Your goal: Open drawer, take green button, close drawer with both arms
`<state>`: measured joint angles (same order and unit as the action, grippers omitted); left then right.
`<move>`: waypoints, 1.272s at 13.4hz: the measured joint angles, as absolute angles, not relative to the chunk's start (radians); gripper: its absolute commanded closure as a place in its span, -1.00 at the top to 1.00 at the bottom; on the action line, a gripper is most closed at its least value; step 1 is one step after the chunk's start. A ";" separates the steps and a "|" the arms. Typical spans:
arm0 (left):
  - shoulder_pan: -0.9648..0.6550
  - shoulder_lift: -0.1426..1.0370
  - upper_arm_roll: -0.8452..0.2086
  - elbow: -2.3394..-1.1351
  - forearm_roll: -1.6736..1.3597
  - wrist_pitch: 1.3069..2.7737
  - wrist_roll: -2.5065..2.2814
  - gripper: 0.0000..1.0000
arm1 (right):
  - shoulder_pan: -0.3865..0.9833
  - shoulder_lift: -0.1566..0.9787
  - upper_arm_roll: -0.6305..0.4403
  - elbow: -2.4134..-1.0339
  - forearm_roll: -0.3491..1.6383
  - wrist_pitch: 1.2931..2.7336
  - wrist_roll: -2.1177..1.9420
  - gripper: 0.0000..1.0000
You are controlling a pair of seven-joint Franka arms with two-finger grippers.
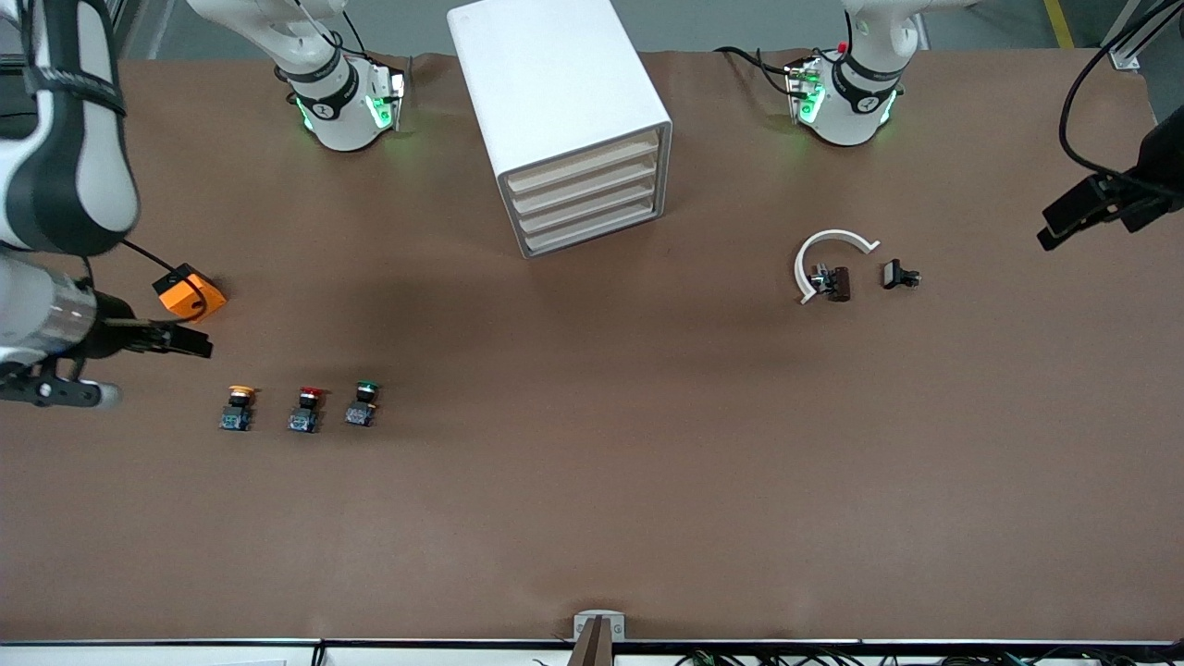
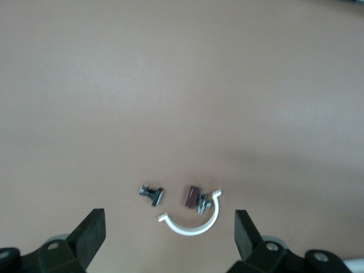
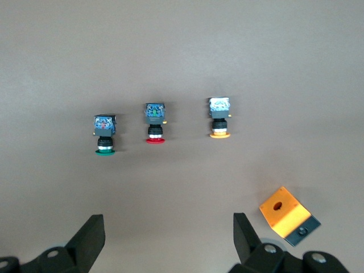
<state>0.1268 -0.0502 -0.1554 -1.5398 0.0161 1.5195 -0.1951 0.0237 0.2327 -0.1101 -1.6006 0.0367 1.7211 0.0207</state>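
Observation:
The green-capped button [image 1: 363,403] stands on the table beside a red-capped one [image 1: 306,409] and a yellow-capped one [image 1: 239,407]. It also shows in the right wrist view [image 3: 104,133]. The white drawer cabinet [image 1: 564,120] has all its drawers shut. My right gripper [image 1: 185,342] is open and empty, up over the table at the right arm's end, beside the orange block [image 1: 190,294]; its own view shows the jaws wide apart [image 3: 169,239]. My left gripper [image 1: 1073,215] is open and empty over the left arm's end of the table [image 2: 169,239].
A white half ring [image 1: 828,259], a brown piece [image 1: 837,282] and a black bolt [image 1: 899,275] lie toward the left arm's end; all show in the left wrist view, the ring [image 2: 190,224] nearest the fingers. The orange block [image 3: 285,215] lies by the right gripper.

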 measured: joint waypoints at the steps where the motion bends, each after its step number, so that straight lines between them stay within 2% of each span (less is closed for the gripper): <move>1: 0.127 -0.069 -0.153 -1.551 0.016 1.497 -0.172 1.00 | 0.019 0.220 -0.110 -1.588 0.037 1.689 0.019 1.00; 5: 0.127 -0.127 -0.152 -1.597 0.005 1.458 -0.152 1.00 | 0.017 0.217 -0.106 -1.546 0.037 1.649 0.022 1.00; 10: 0.111 -0.161 -0.152 -1.641 0.004 1.455 -0.149 1.00 | 0.009 0.218 -0.106 -1.422 0.035 1.555 0.022 1.00; 14: 0.100 -0.173 -0.154 -1.652 0.003 1.455 -0.129 1.00 | -0.027 0.215 -0.107 -1.402 0.036 1.472 0.022 1.00; 17: 0.099 -0.174 -0.155 -1.654 0.003 1.455 -0.120 1.00 | -0.033 0.159 -0.106 -1.380 0.036 1.417 -0.030 1.00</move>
